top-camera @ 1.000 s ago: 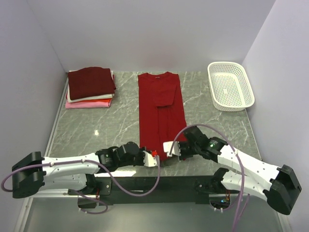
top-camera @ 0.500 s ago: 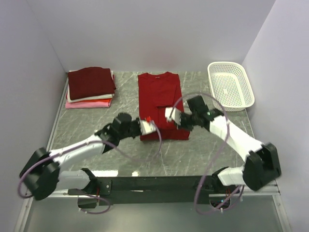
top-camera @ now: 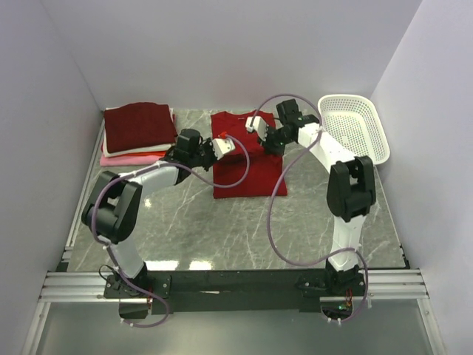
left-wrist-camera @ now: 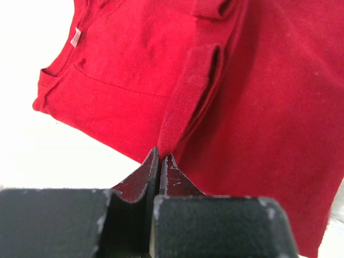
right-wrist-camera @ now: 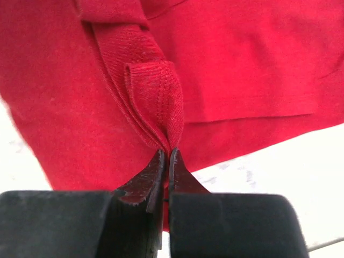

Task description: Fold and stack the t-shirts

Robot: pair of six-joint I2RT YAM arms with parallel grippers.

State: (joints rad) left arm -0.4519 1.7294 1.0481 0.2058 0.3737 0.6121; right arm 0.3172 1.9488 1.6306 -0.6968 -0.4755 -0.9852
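The bright red t-shirt [top-camera: 247, 174] lies at the back middle of the table, doubled over on itself. My left gripper [top-camera: 226, 145] is shut on a pinched fold of its left hem [left-wrist-camera: 183, 107], just short of the collar and white neck label [left-wrist-camera: 76, 36]. At the shirt's right side near the collar, my right gripper [top-camera: 257, 124] is shut on the bunched hem [right-wrist-camera: 156, 91]. In both wrist views the jaws stand together with red cloth between their tips. A stack of folded t-shirts [top-camera: 139, 127], dark maroon on top with white and pink below, sits at the back left.
A white perforated basket [top-camera: 356, 130] stands at the back right, beside the right arm's elbow. Grey walls close in the table at the left, back and right. Both arms reach far out over the marble top [top-camera: 185, 222].
Both grippers have carried the red shirt's lower hem from the near edge up to the collar end. The shirt is now folded crosswise and shorter.
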